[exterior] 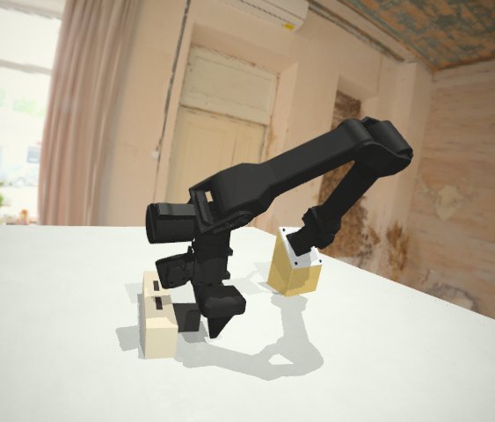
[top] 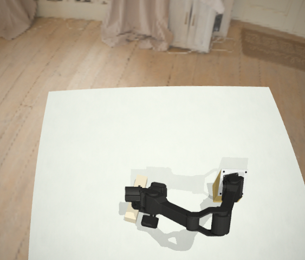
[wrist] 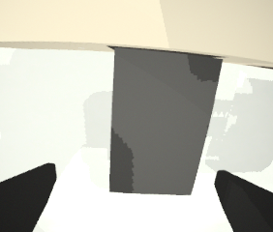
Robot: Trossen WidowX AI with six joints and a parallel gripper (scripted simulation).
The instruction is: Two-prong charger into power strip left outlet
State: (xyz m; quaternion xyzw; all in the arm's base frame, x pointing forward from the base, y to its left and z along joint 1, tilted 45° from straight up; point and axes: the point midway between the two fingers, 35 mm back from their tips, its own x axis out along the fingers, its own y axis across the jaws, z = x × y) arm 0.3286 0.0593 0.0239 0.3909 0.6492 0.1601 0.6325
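Charger (exterior: 188, 317) (wrist: 161, 121) check, one of it: dark grey block beside the strip, on its 3-to-4 o'clock side in the exterior view, plugged in. Biggest first: one white tabletop (top: 147, 125) (exterior: 56, 386) (wrist: 30, 116), then one black WidowX arm (top: 174, 209) (exterior: 310, 158), reaching toward 9 o'clock in the top view, elbow high, presumably so the gripper (top: 152, 205) (exterior: 211, 317) (wrist: 136, 176) can point down. Its one yellow-sided mounting block (top: 216, 187) (exterior: 302, 279) sits around 3 o'clock from the strip up there. One cream power strip (top: 141, 180) (exterior: 161, 343) (wrist: 78, 24) runs 1 to 7 o'clock, probably angled just to make lining up harder. Gripper's wide apart, nothing in it; wrist view has two black fingertips at the charger's 8 and 4 o'clock, which looks like backing away after letting go, so I'd call this post-release. Smallest: two dark slots (exterior: 156, 285) (exterior: 158, 302) on the strip, likely marking the outlets, facing up, though the push is sideways. Can't see the prongs, so no count there.
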